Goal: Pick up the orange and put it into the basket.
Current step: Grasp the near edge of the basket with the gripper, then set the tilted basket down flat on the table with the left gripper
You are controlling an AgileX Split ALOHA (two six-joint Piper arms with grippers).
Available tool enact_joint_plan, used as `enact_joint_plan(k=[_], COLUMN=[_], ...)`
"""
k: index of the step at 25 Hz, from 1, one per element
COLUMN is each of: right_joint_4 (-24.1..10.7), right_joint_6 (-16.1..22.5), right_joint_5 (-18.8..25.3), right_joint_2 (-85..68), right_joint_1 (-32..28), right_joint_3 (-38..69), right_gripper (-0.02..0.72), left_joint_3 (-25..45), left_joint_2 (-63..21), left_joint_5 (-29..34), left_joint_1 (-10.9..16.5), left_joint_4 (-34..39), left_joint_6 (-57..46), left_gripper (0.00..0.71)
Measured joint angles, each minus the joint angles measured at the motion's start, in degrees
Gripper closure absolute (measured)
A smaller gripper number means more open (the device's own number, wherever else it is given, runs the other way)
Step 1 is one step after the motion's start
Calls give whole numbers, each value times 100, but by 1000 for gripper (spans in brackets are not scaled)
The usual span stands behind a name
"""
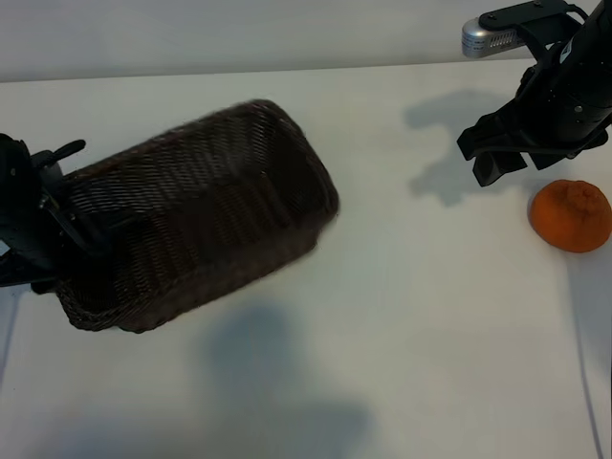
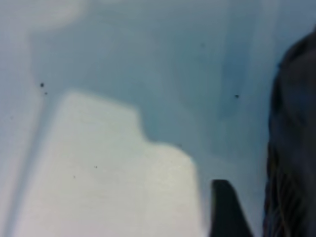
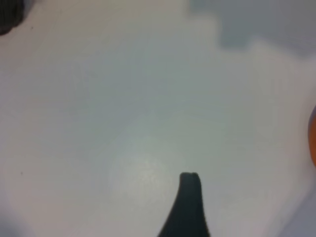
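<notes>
The orange (image 1: 571,216) lies on the white table at the far right; a sliver of it shows at the edge of the right wrist view (image 3: 313,138). My right gripper (image 1: 502,164) hangs open just up and left of the orange, apart from it, holding nothing. The dark brown wicker basket (image 1: 191,215) lies slantwise at the left and looks tilted, with its right end blurred. My left gripper (image 1: 43,220) is against the basket's left end. In the left wrist view the basket's weave (image 2: 296,148) fills one edge.
The white table (image 1: 430,316) stretches bare between basket and orange. A broad shadow (image 1: 277,363) lies in front of the basket. A silver camera mount (image 1: 488,36) sits above the right arm at the back right.
</notes>
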Motion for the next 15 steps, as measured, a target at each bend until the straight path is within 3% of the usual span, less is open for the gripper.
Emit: enact_joint_plan(k=[15], right_joint_4=[0], right_joint_6=[0], right_joint_5=[0], right_joint_2=[0], right_joint_1=[0], right_joint_3=[0], right_gripper=[108], left_joint_3=[0], left_joint_2=[-576], left_joint_5=[-88], left_joint_1=[0], left_joint_4=[-90], left_joint_6=[260], left_gripper=[317])
